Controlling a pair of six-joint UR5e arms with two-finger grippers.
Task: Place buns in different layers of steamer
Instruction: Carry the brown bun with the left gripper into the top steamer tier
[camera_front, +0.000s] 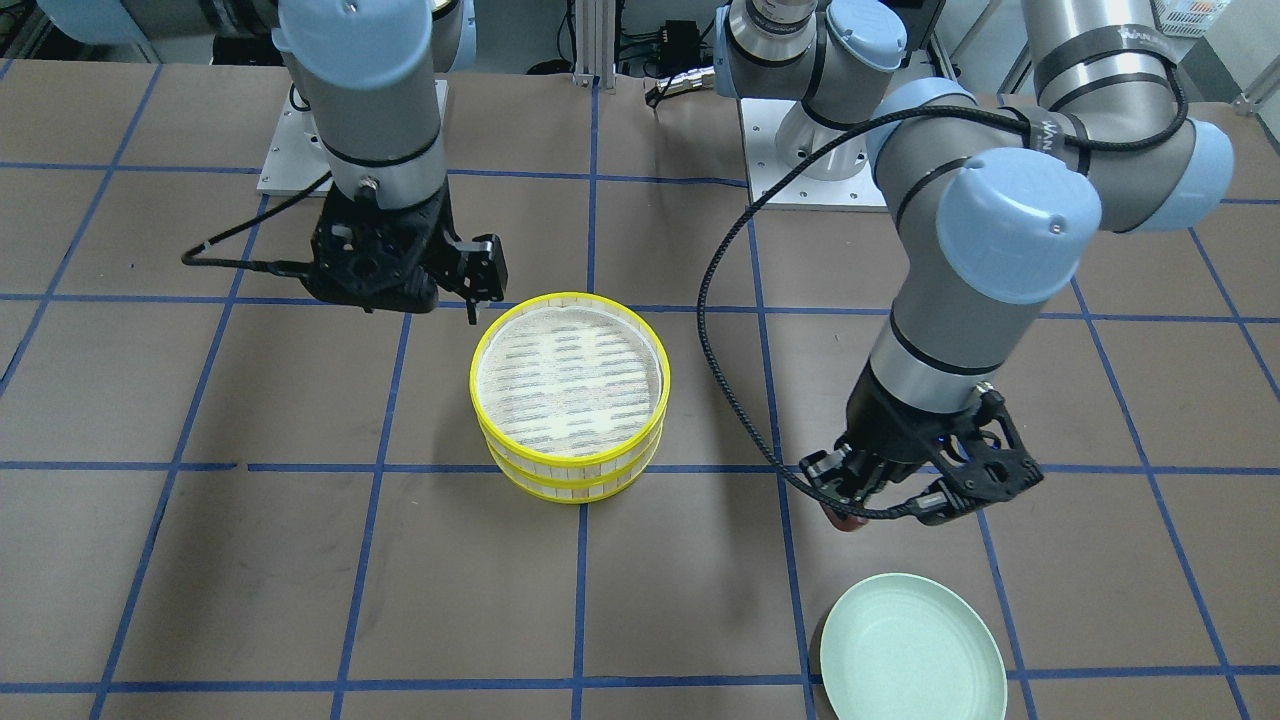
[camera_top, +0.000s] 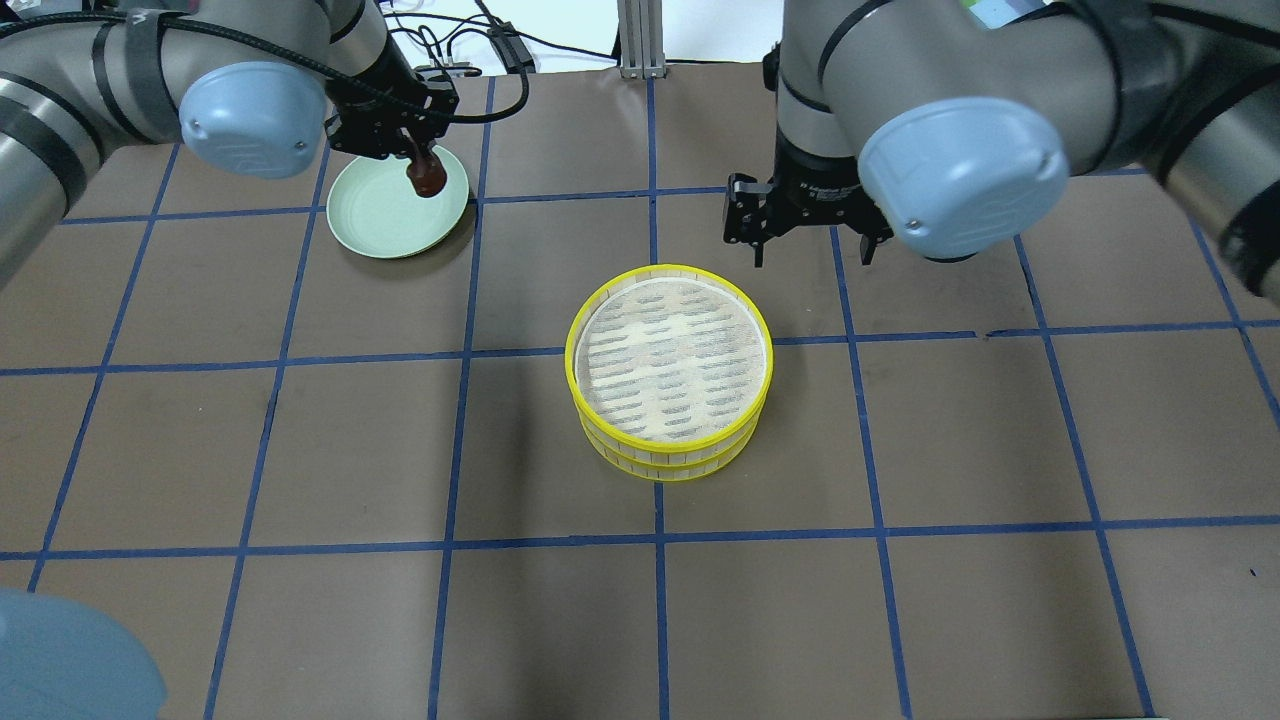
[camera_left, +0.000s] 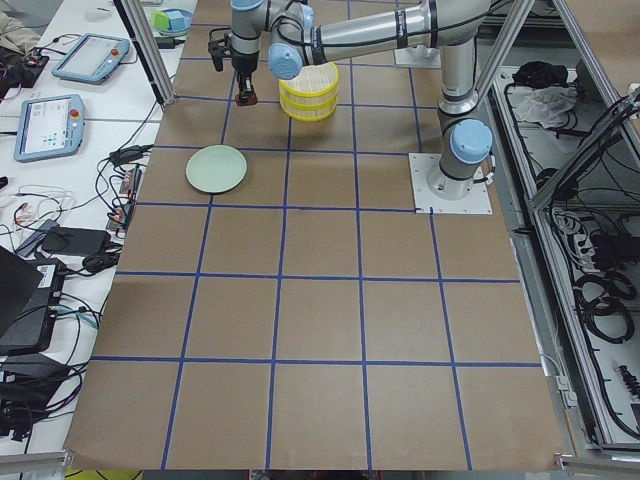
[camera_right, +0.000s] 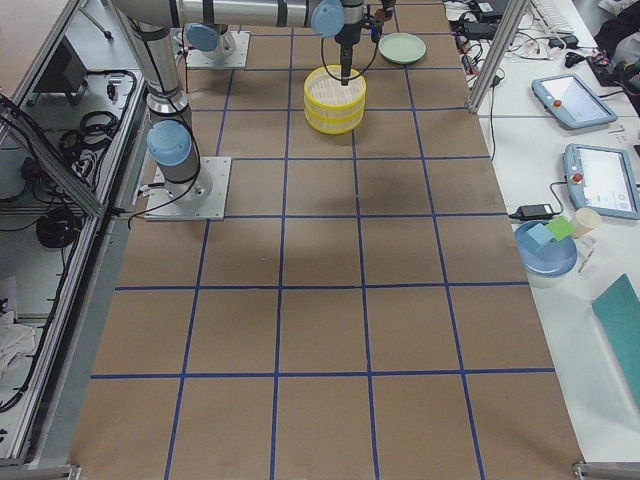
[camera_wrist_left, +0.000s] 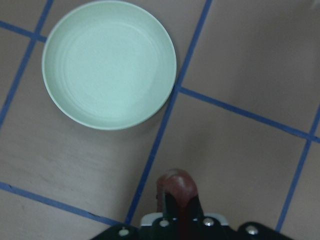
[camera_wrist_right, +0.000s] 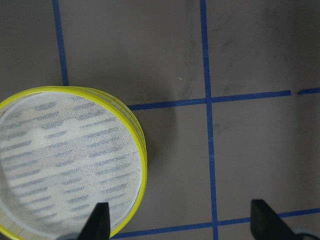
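Note:
Two steamer trays stand stacked at the table's centre, the top tray on the lower tray. The top tray's woven floor is bare. My left gripper is shut on the dark reddish-brown bun and holds it in the air beside the pale green plate. In the left wrist view the bun hangs over the table by a blue tape line, off the plate. My right gripper is open and empty, just beyond the trays' far right rim. The cream bun is not visible.
The green plate is empty and lies near the table's far edge on my left. Brown table with blue tape grid. Both arm bases are bolted at the robot's side.

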